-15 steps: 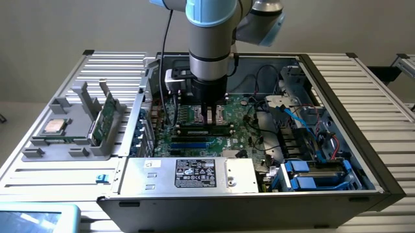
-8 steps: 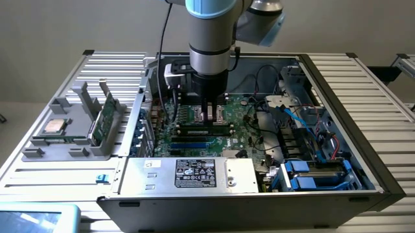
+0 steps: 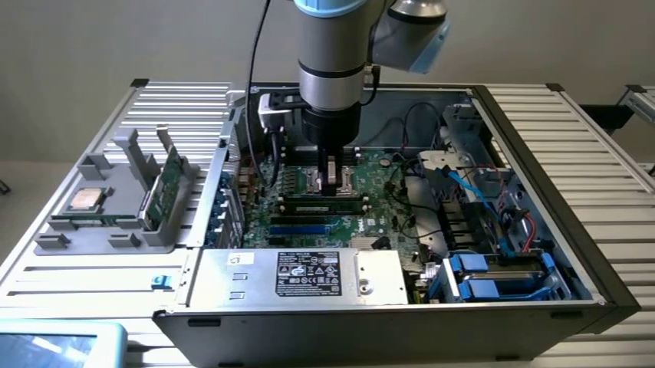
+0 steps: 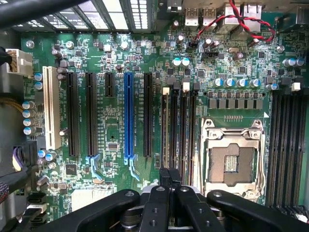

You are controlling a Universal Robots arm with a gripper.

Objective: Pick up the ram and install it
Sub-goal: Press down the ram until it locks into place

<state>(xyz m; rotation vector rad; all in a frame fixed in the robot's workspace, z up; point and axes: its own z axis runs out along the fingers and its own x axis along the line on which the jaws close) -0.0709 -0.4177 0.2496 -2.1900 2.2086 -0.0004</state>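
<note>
Fingers (image 4: 169, 181) pinched, on nothing.

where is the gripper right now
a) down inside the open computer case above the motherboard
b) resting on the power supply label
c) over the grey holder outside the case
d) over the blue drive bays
a: in the exterior view the gripper hangs inside the open computer case right over the motherboard, by the dark memory slots, apart from the grey holder.
</note>
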